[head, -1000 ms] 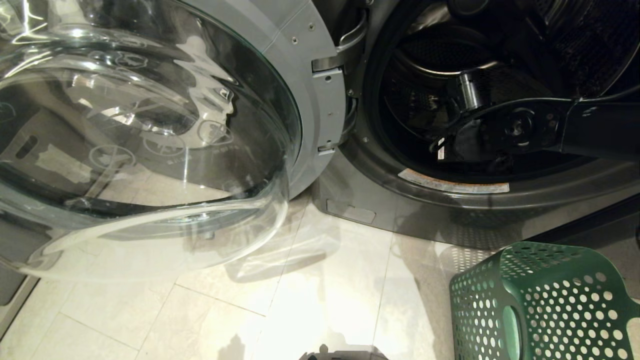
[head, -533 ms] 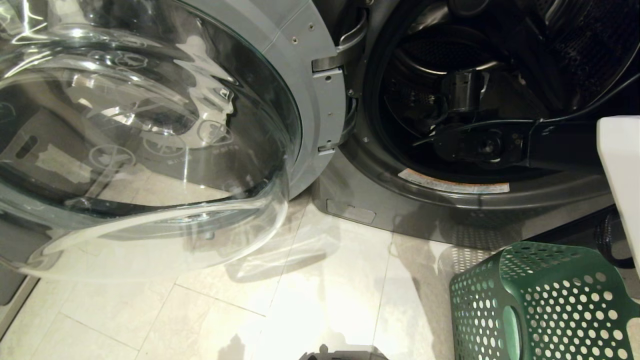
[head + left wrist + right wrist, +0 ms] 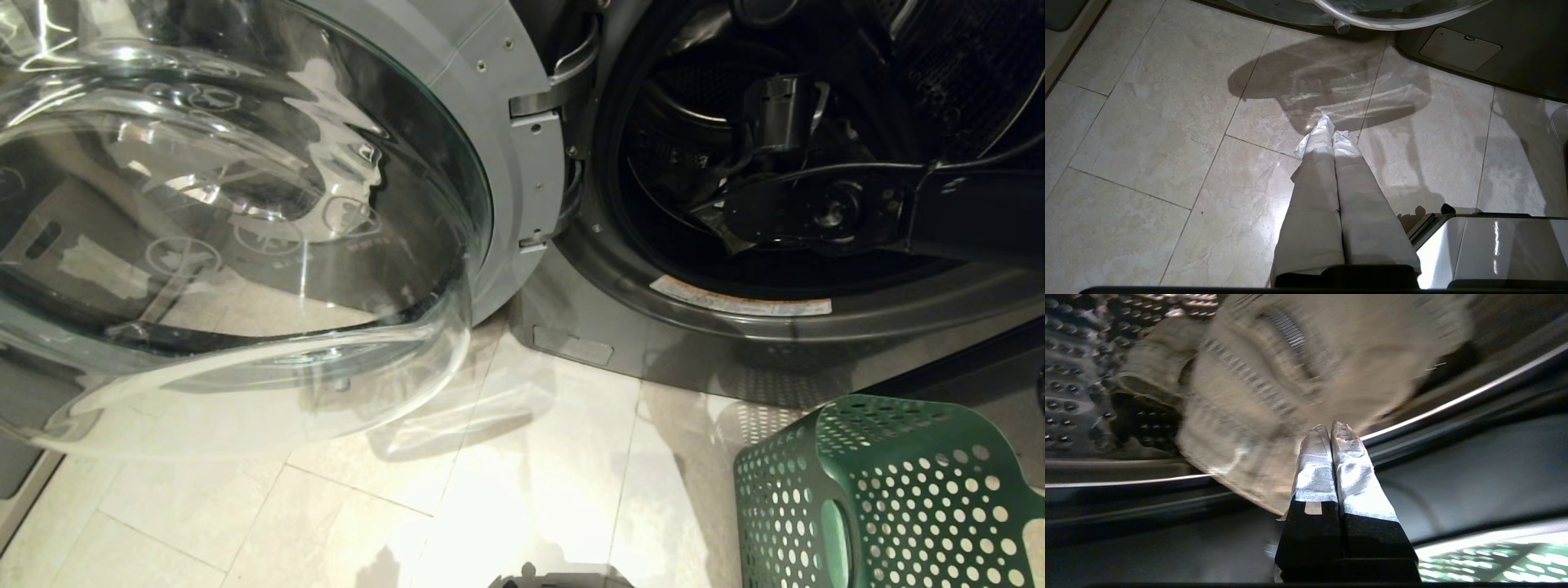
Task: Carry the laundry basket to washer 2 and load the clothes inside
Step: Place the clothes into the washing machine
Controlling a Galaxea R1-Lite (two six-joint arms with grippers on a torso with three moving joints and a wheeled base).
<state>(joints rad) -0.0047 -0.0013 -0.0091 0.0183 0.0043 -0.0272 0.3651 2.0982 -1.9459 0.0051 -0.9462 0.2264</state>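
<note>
The right gripper (image 3: 1331,430), fingers pressed together and gripping nothing, is reaching into washer 2 (image 3: 735,327), where the clothes (image 3: 1298,371) are lying in the drum (door swung open). The left gripper (image 3: 1329,128), fingers closed, is hanging over the floor (image 3: 1147,122); the laundry basket (image 3: 890,490) is sitting beside the washer.

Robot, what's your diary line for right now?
right gripper: shut, empty, at drum mouth | clothes: in washer | basket: on floor | left gripper: shut, idle

- The head view looks steeply down, close on the open glass door (image 3: 237,229) at left and the drum mouth (image 3: 775,163) at far right.
- The left wrist view faces the tiled floor (image 3: 1147,134), shared with the head view.
- The right wrist view looks closely into the drum.
</note>
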